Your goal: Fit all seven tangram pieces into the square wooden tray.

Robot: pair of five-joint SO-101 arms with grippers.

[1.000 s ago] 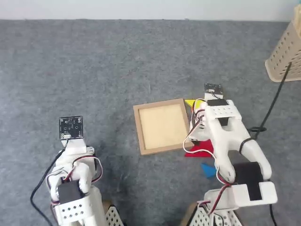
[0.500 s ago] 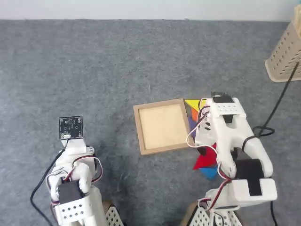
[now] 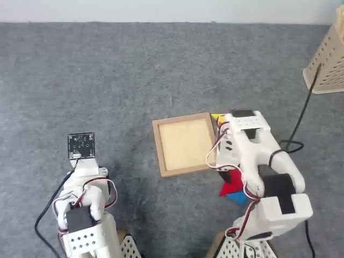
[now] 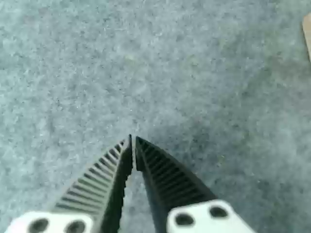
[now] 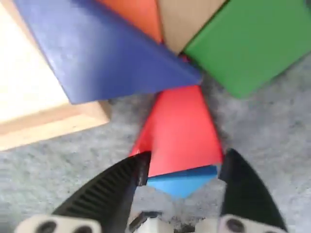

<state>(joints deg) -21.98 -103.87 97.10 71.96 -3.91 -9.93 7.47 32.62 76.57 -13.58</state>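
Right wrist view: our right end effector [image 5: 184, 165] stands apart, astride the wide end of the red triangle [image 5: 180, 131], with nothing clamped.
No piece lies in the tray [image 3: 183, 171] yet; the pieces are heaped just beside it on the tabletop [image 3: 107, 70], and a dark blue piece [image 5: 107, 58] lies over its rim. The red triangle rests on a light blue piece [image 5: 182, 180], so we judge that closing could pinch both, or slip off the thin edges and scatter the heap against the tray. Our left end effector [image 4: 132, 145] sits together over the tabletop, well apart.
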